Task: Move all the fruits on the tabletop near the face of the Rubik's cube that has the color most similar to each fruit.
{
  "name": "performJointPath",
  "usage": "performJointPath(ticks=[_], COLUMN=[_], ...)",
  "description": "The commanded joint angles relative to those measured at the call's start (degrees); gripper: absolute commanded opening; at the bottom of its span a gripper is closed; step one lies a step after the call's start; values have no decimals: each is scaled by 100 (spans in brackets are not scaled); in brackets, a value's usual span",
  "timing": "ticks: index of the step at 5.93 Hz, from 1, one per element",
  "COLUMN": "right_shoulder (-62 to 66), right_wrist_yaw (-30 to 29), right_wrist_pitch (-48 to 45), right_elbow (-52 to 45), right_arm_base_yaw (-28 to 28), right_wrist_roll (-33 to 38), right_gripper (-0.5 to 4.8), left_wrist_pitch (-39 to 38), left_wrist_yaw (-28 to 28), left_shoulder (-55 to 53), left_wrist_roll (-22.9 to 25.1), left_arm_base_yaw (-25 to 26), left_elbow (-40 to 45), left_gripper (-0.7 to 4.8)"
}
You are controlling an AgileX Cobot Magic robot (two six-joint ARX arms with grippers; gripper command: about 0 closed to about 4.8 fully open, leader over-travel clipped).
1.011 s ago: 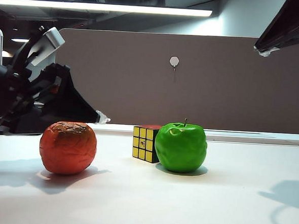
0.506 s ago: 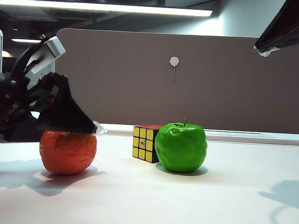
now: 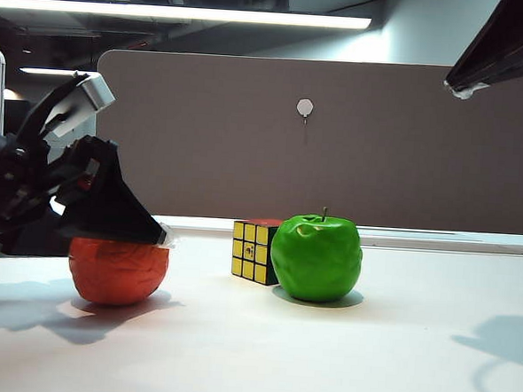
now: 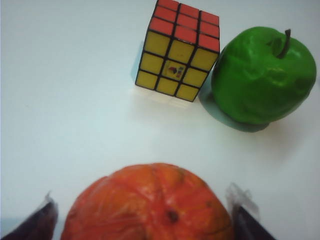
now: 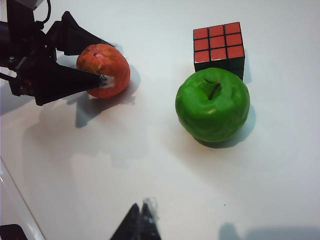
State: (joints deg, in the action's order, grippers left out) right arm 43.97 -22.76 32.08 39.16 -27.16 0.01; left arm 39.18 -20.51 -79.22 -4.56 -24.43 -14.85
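The left tool (image 3: 117,232) has dropped from above the orange-red fruit (image 3: 117,272) to straddle it: a second ago the fruit's crackled top was in full sight in the exterior view, and now the dark fingers cover it. The jaws are spread wide, one fingertip (image 4: 241,197) on each side of the fruit (image 4: 150,202) in the left wrist view, with a gap showing, so nothing is pinched yet. That looks like the last set-up before a grasp; a squeeze should come next, I'd say.

Nothing else has budged. The Rubik's cube (image 3: 254,249) sits mid-surface with its yellow side toward the exterior camera and its red face (image 5: 218,41) turned up. The green apple (image 3: 316,257) stands just beside the cube, stem up, on the cube's right in the exterior view; whether it touches I cannot tell. The green face is not visible in any view, so I can't confirm the apple is already home. The orange-red fruit lies well apart from the cube, so it is the one needing the trip.

The right tool (image 5: 141,220) hangs high at the upper right of the exterior view, away from everything; its tips look pressed together in the right wrist view and carry nothing.

The surface (image 3: 340,361) is plain white and smooth, shadowed under both arms. Behind it stands a brown partition panel (image 3: 407,143) bearing a small white hook (image 3: 305,107), with a strip light (image 3: 179,12) overhead.
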Motion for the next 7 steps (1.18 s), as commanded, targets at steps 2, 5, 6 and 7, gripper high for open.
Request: performJointPath(ticks=[2,5,6,7], right_shoulder=[-15,-15,-15,-15], right_wrist_yaw=[-31,-31,-31,-31], right_wrist_pitch=[-59,-57,-57,-57], right_elbow=[22,22,22,22], right_arm_base_yaw=[-4,-4,-4,-4], right_wrist_roll=[-4,-4,-4,-4], right_gripper=[-1,-1,-1,-1], left_wrist_pitch=[-192,-184,-184,-181], left_wrist_yaw=[35,35,35,35], left_shoulder=[4,4,4,4], left_wrist_roll=[28,24,24,24], left_arm_base_yaw=[-11,-11,-11,-11], left_elbow=[-22,-22,-22,-22], left_gripper=[479,249,249,249])
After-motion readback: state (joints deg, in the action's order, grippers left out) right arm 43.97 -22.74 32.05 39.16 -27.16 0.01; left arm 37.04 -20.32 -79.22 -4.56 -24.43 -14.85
